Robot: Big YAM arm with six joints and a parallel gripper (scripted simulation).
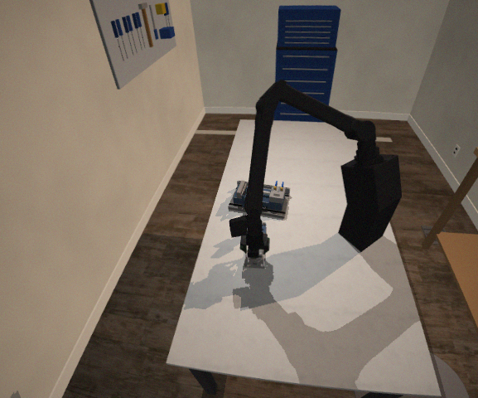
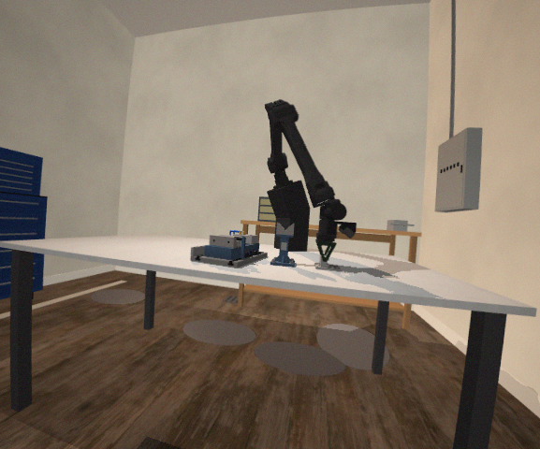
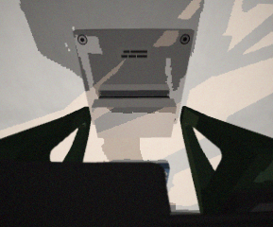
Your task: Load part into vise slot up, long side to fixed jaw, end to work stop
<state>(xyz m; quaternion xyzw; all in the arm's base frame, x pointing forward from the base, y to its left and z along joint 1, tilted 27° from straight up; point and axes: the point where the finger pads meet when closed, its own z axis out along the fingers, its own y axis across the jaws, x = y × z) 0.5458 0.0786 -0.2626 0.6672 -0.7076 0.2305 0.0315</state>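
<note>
The part (image 3: pixel 133 101) is a grey block with a dark slot along its side. It lies on the grey infeed plate (image 3: pixel 108 47) (image 1: pixel 253 266), which has a screw in each far corner. My gripper (image 3: pixel 135 113) (image 1: pixel 254 255) (image 2: pixel 324 256) is open and points straight down just over the plate, one dark finger on each side of the part, nothing between them touching. The vise (image 1: pixel 272 197) (image 2: pixel 228 249) stands farther back on the table, partly hidden by my arm in the top view. The blue V-block (image 2: pixel 283 259) stands between the vise and the plate.
The arm's black base box (image 1: pixel 371 196) (image 2: pixel 290 212) stands at the table's right side. A blue tool cabinet (image 1: pixel 307 60) is against the far wall. Wooden benches (image 1: pixel 474 265) stand beside the white table (image 1: pixel 316 342).
</note>
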